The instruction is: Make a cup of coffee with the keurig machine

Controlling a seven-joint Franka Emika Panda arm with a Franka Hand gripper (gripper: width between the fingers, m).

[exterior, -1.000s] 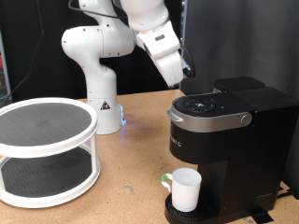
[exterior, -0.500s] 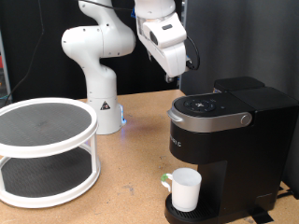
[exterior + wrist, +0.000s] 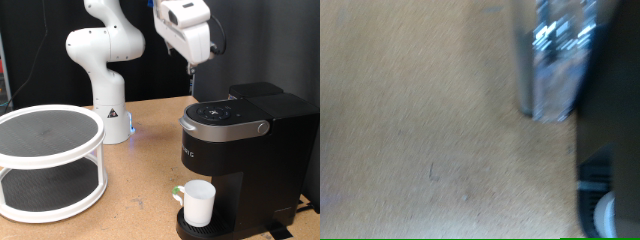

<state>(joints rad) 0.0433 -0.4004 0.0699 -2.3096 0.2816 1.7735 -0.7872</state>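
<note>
The black keurig machine stands at the exterior view's right with its lid down. The white cup sits upright on the drip base under the brew head, handle towards the exterior view's left. My gripper hangs in the air above the table beside the machine, fingers pointing down, close together and holding nothing. The wrist view is blurred: the fingers show over the wooden table, with the machine's dark edge and a bit of the cup's white rim beside them.
A white two-tier round rack stands at the exterior view's left on the wooden table. The arm's white base stands behind, at centre left. A dark backdrop closes the far side.
The gripper has risen, swung more upright, and moved slightly towards the exterior view's right. The machine and cup have not moved.
</note>
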